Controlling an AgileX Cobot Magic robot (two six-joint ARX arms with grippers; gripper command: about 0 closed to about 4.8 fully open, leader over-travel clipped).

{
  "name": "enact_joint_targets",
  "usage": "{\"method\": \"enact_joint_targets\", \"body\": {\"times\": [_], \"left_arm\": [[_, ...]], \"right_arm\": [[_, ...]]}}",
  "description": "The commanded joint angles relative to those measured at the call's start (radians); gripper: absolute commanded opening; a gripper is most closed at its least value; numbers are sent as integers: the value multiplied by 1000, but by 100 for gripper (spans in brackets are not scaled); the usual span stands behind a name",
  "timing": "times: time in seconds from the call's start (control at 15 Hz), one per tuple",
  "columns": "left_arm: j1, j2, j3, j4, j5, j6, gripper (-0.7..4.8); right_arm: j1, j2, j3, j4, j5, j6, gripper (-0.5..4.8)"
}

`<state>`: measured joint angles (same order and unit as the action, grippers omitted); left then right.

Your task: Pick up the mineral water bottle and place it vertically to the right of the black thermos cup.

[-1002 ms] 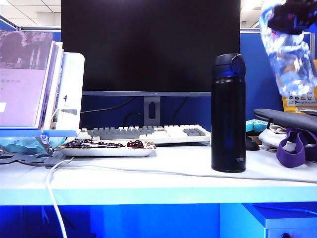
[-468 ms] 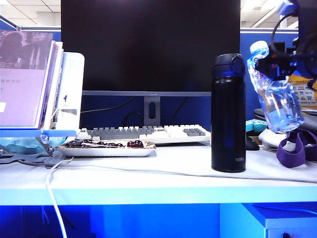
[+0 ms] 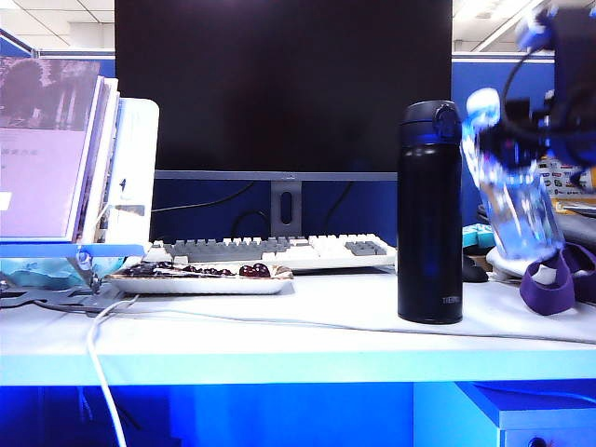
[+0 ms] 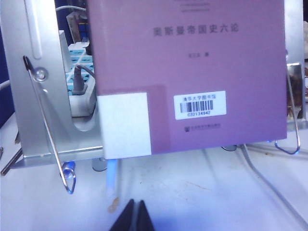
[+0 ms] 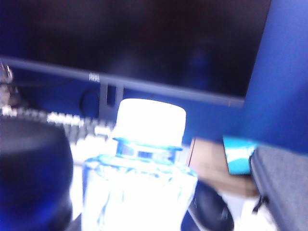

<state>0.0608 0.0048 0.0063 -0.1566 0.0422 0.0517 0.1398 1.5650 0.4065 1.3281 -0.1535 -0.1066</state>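
Near edge: white cable (image 3: pixel 102 354) trails off the front of the pale desk top (image 3: pixel 279 345). Next back, the tall slim black thermos cup (image 3: pixel 429 212) stands upright right of centre; a flat white tray of dark round fruit (image 3: pixel 197 277) sits to its left.

Just right of the thermos and off the desk, the small clear plastic mineral water bottle (image 3: pixel 507 177), white cap up, hangs in the right gripper (image 3: pixel 549 140). Bottle leans cap-toward-thermos, base out over the purple strap (image 3: pixel 549 284). Jaws are clamped partway shut on the bottle's upper body. Right wrist view is blurred but shows the cap (image 5: pixel 150 120) close up with the thermos lid (image 5: pixel 33 173) beside it.

Left gripper (image 4: pixel 135 217) sits low at the left side with fingers pressed together, nothing in them, facing the purple book (image 4: pixel 187 72) on its metal stand (image 4: pixel 53 96).

Far back: white keyboard (image 3: pixel 279 250), dark monitor (image 3: pixel 284 84).

Step, as I read it: carry done, lowering into the slot right of the thermos. Next move needs the tilt taken out so the base lands flat, clear of the strap and of the thermos wall, then release.
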Motion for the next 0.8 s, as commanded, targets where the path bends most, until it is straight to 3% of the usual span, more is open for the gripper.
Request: {"method": "enact_joint_targets", "body": {"times": [0.07, 0.4, 0.8], "left_arm": [[1, -3, -1, -11, 3, 0, -3], [1, -3, -1, -11, 3, 0, -3], [1, -3, -1, -11, 3, 0, -3]], "right_arm": [[0, 2, 15, 69, -6, 11, 145], [0, 60, 9, 68, -16, 113, 145], [-1, 145, 40, 69, -21, 105, 144]]}}
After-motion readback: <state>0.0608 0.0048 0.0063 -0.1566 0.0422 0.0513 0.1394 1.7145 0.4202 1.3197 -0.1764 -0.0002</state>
